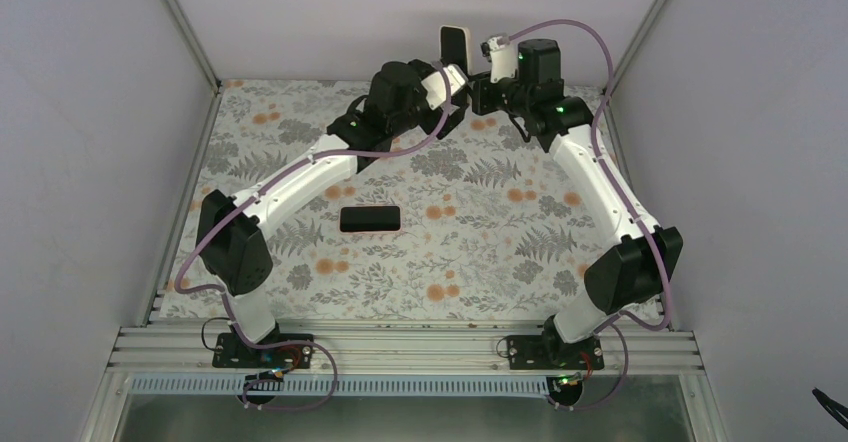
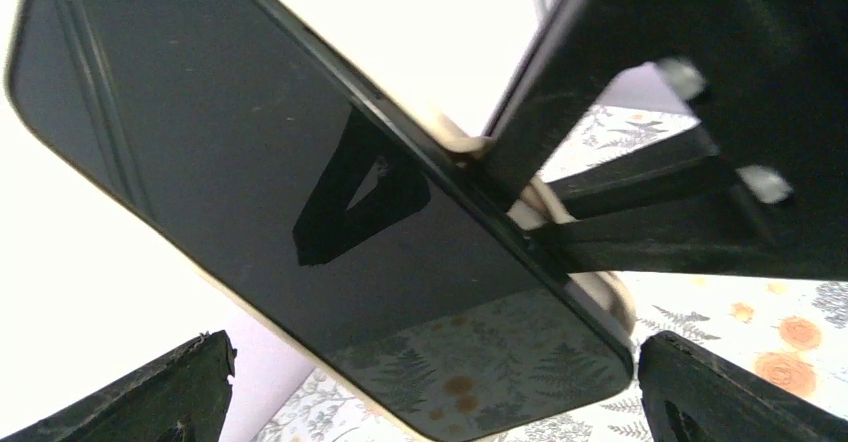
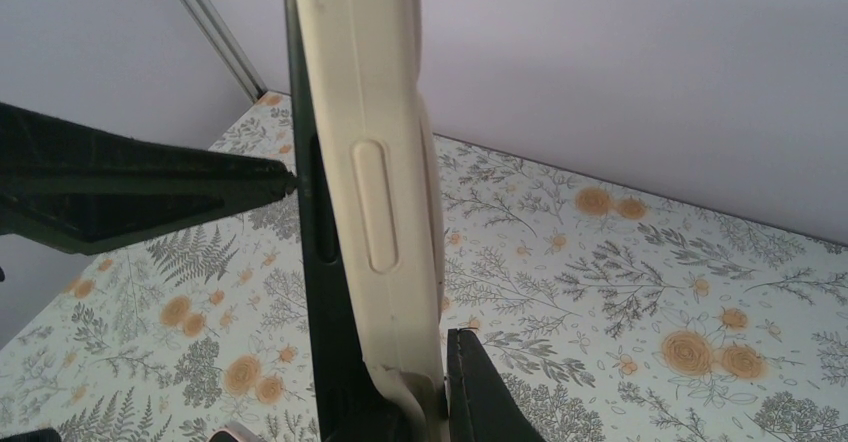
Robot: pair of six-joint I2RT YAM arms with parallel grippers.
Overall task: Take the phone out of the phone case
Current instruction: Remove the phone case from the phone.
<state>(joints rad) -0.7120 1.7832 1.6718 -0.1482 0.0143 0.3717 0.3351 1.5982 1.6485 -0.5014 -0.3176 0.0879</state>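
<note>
Right fingers (image 3: 487, 394): clamped tight on the lower end of the phone case (image 3: 375, 152), at the bottom of the right wrist view. Left fingers (image 2: 150, 397): spread fully apart, holding nothing. In the left wrist view they occupy the two bottom corners, with the phone's lower end between them. In the right wrist view one left finger enters from the left edge, its tip at the phone's dark edge. I cannot tell whether it touches.

Table (image 1: 480, 252): covered by a floral cloth, it fills the middle of the overhead view, with pale walls around it.

Left arm (image 1: 300, 177) and right arm (image 1: 600, 187): both reach to the top centre of the overhead view and meet there.

Phone case: cream, held upright in the air at top centre overhead, clear of the cloth.

Phone (image 2: 300, 192): inside the case, its dark glass facing the left wrist camera and reflecting the cloth. Whether any edge has lifted, I cannot tell.

Black rectangle (image 1: 370, 219): flat on the cloth, left of centre overhead, well apart from all fingers. Identity not determinable.

Side button (image 3: 372, 205): long, cream, on the case's edge, mid-frame in the right wrist view.
</note>
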